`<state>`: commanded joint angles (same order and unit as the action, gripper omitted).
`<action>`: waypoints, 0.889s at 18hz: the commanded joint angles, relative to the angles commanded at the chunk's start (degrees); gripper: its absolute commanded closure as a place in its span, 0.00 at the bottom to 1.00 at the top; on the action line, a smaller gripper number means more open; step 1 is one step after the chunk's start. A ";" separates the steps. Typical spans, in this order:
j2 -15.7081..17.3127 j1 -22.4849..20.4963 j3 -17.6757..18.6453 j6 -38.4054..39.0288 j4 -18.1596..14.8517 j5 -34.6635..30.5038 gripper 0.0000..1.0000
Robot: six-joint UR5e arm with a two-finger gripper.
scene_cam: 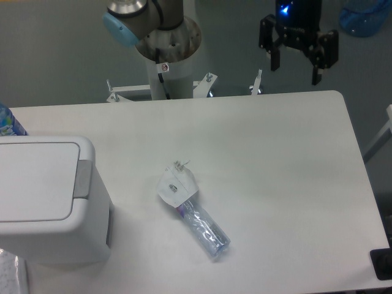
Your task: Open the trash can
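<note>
I have the gripper (298, 68) hanging high over the far right edge of the tabletop (275, 159), jaws apart and holding nothing. The bin (49, 202) sits at the near left corner, well apart from the gripper, with its flat lid (33, 180) down and the grey bar (83, 179) running along the lid's right edge, facing the middle of the tabletop.

So the step in hand is the approach, and I judge the task barely begun. To do it well I would bring the gripper across and over the grey bar, not over the lid's middle, since the bar looks like the release. I would draw the jaws together first (a blunt closed tip presses more cleanly than two spread fingers) and come straight down on the bar's centre, so the push does not slide off onto the lid or tip the bin.

A bottle (199, 223) with a paper tag lies between the two, near mid-tabletop; I would keep my path high enough to pass above it. From this angle I cannot tell how the lid hinges, so I would press gently and watch for movement.
</note>
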<state>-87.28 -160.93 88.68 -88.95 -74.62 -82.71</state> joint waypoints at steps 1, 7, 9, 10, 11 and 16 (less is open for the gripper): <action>0.00 0.09 0.00 0.00 0.00 0.00 0.00; -0.17 0.53 -0.44 0.17 0.09 0.09 0.00; -0.09 0.61 -0.35 3.14 0.52 0.17 0.00; -0.09 1.05 -0.35 6.04 0.70 0.18 0.00; -0.09 2.36 -0.27 9.98 1.22 0.18 0.00; -2.10 10.88 0.53 38.28 10.79 0.35 0.00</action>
<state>-89.38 -150.04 89.21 -50.67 -63.83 -82.35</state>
